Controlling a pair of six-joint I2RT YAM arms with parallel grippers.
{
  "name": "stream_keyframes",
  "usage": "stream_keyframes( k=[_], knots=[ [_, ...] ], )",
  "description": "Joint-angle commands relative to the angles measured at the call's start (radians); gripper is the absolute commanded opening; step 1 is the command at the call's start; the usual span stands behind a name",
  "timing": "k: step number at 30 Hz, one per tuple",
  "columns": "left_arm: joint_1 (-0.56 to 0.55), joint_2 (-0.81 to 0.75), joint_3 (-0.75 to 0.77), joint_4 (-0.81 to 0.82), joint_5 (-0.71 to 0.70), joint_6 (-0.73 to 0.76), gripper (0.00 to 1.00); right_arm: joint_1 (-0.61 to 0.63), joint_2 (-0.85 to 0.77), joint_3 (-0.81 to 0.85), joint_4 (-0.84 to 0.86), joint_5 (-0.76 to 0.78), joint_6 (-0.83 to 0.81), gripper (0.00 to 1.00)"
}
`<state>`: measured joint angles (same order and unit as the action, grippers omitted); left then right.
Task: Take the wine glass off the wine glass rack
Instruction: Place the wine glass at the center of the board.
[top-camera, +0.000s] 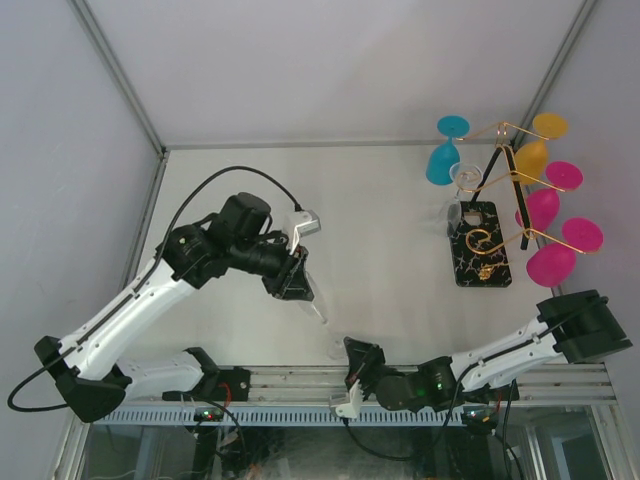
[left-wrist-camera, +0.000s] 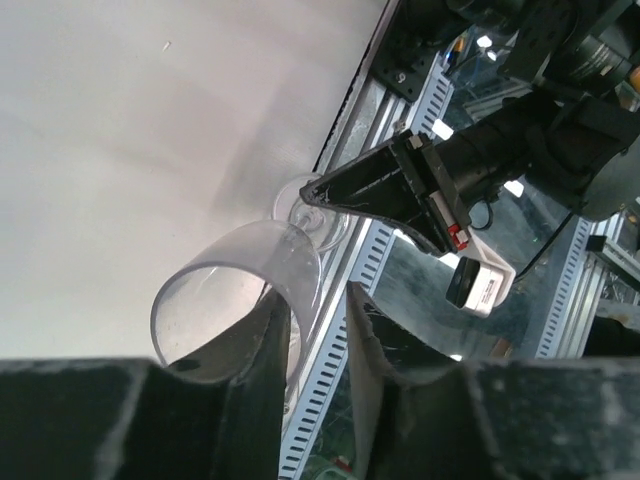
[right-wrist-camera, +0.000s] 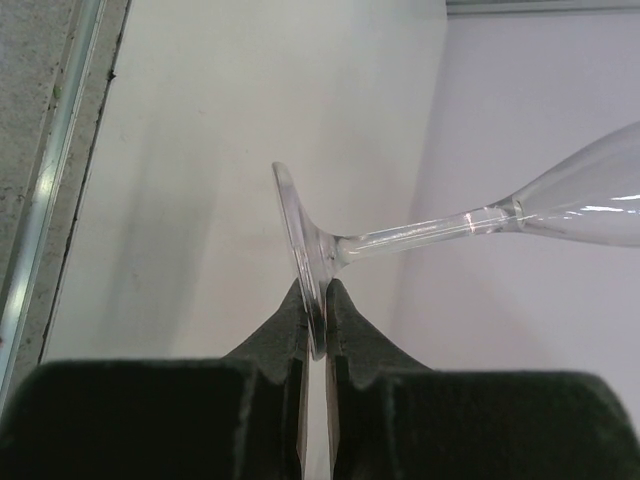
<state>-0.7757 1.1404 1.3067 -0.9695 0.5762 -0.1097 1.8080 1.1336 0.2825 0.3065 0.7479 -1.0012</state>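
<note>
- The clear long-stemmed wine glass (right-wrist-camera: 420, 236) was empty, well apart from the gold-wire wine glass rack (top-camera: 481, 247).
- Your right gripper (right-wrist-camera: 316, 325) pinched its foot; your left gripper (left-wrist-camera: 313, 312) stood narrow, hold unclear.

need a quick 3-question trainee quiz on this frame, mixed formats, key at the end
1. Multiple choice: which part of the clear wine glass does the right gripper pinch? A) bowl B) stem C) foot
2. True or false: that glass hangs from the wine glass rack.
3. Fill in: in the top view, the leftmost coloured glass on the rack is ____.
Key: 1 C; 2 false; 3 cyan.
</note>
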Motion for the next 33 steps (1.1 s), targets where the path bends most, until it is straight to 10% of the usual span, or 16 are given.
stream_keyframes(
  k=[1,6,13,21,29,33],
  knots=[
    [-0.051,0.013,0.011,-0.104,0.049,0.033,0.41,-0.021,-0.061,0.032,0.132,0.076,0.016,0.00],
    [-0.051,0.020,0.017,-0.098,0.074,0.049,0.45,-0.015,-0.076,0.033,0.120,0.059,0.005,0.00],
    [-0.051,0.026,0.020,-0.113,0.093,0.096,0.01,-0.030,-0.089,0.026,0.105,0.070,0.026,0.00],
    [-0.051,-0.016,0.059,-0.074,-0.015,0.060,0.00,-0.028,-0.069,0.037,0.074,0.090,0.125,0.01],
    [-0.051,-0.032,0.039,-0.091,-0.100,0.076,0.00,-0.032,-0.077,0.037,0.082,0.034,0.130,0.35],
    [-0.048,-0.066,0.048,-0.091,-0.360,0.052,0.00,-0.034,-0.080,0.031,0.126,0.052,0.143,0.55]
  ],
)
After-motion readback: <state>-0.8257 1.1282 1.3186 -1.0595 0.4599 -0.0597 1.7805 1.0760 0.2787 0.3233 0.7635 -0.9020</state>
